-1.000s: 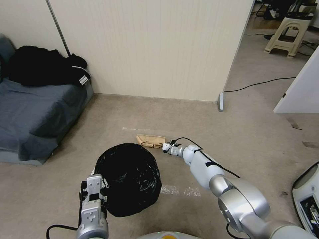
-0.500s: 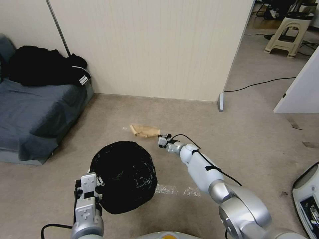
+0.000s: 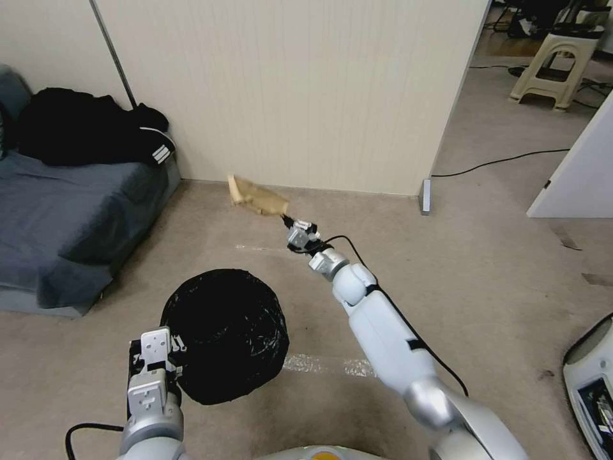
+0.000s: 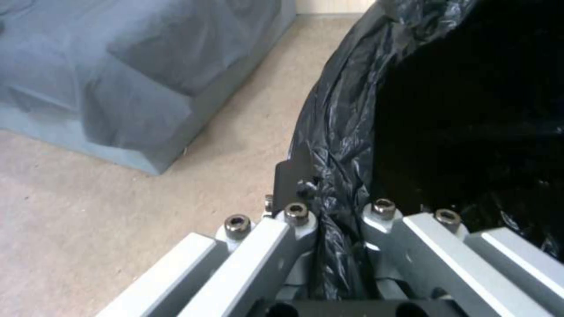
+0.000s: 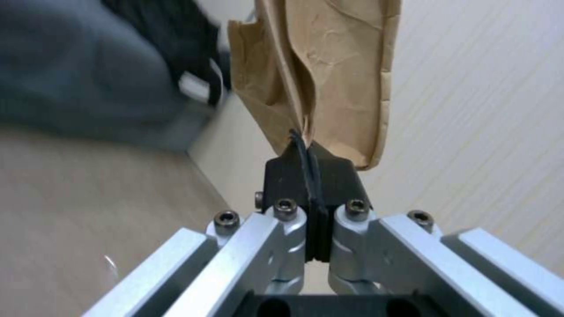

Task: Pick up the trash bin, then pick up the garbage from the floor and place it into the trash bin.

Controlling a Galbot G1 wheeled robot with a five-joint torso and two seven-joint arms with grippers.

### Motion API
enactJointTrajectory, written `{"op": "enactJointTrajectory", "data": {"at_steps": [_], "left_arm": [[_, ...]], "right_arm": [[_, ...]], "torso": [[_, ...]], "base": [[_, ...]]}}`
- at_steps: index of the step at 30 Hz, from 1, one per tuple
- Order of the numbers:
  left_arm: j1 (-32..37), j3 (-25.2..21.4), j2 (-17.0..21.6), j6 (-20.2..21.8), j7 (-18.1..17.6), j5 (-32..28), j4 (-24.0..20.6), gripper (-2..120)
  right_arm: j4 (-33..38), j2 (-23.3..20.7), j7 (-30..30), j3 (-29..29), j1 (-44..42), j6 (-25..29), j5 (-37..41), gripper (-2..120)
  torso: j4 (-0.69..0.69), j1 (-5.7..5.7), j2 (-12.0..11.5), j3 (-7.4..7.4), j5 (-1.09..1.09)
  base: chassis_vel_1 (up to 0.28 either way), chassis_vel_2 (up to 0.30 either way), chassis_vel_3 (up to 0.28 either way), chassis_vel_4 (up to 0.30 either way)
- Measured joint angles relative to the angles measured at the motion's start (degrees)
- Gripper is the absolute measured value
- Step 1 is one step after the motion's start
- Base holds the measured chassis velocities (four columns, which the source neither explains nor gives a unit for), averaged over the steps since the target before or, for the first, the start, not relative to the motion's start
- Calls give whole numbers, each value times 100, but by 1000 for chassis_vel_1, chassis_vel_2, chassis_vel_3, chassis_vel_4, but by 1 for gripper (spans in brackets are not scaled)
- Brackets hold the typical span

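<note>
The trash bin (image 3: 223, 332), seen from above as a round mouth lined with crinkly black bag, hangs at the lower left of the head view. My left gripper (image 3: 167, 359) is shut on its left rim; the left wrist view shows the bag liner (image 4: 338, 176) pinched between the fingers. A crumpled tan paper piece of garbage (image 3: 257, 197) is lifted off the floor (image 3: 498, 275), in front of the wall's base. My right gripper (image 3: 285, 222) is shut on its lower edge, and the right wrist view shows the tan paper (image 5: 329, 75) clamped between the black fingertips (image 5: 288, 174).
A grey mattress (image 3: 64, 223) with black clothing (image 3: 89, 131) lies at the left. A beige partition wall (image 3: 287, 89) stands ahead, ending at a metal foot (image 3: 424, 195). A black cable (image 3: 504, 160) and a plastic stool (image 3: 559, 61) are at the far right. A pale tape strip (image 3: 325, 364) marks the carpet.
My right arm has risen and stretched forward, carrying the tan paper from the floor up toward the wall. The bin and left gripper have shifted slightly left and up in the picture.
</note>
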Motion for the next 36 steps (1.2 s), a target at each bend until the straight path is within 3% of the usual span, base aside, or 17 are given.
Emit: {"op": "enactJointTrajectory", "data": {"at_steps": [1,2,4,8,9,11,18,36], "left_arm": [[-80,-17,41,29,-5,-57,52,1],[-80,-17,41,29,-5,-57,52,1],[-178,-18,90,52,-3,-124,121,1],[-221,16,128,56,0,-150,157,1],[-221,16,128,56,0,-150,157,1],[-249,72,172,57,13,-165,161,1],[-267,103,205,66,23,-172,132,1],[-281,130,161,71,32,-162,44,1]], "right_arm": [[890,-269,-175,-54,-348,-186,630,0],[890,-269,-175,-54,-348,-186,630,0],[2211,-810,-451,-301,-988,-460,1763,0],[3309,-1272,-691,-653,-1594,-666,2914,0],[3309,-1272,-691,-653,-1594,-666,2914,0],[4145,-1647,-771,-1003,-2153,-751,3381,0],[4523,-2102,-783,-1323,-2797,-695,3233,0],[3881,-2062,-811,-1845,-2903,-435,2652,0]], "torso": [[-5,0,0,0,-4],[-5,0,0,0,-4],[-10,0,1,0,-3],[-7,0,2,-1,-3],[-7,0,2,-1,-3],[-6,0,1,-1,-2],[-7,0,1,0,-3],[-6,0,1,0,-3]], "base": [[0,0,0,0],[0,0,0,0],[0,0,0,0],[0,0,0,0],[0,0,0,0],[0,0,0,0],[0,0,0,0],[0,0,0,0]]}}
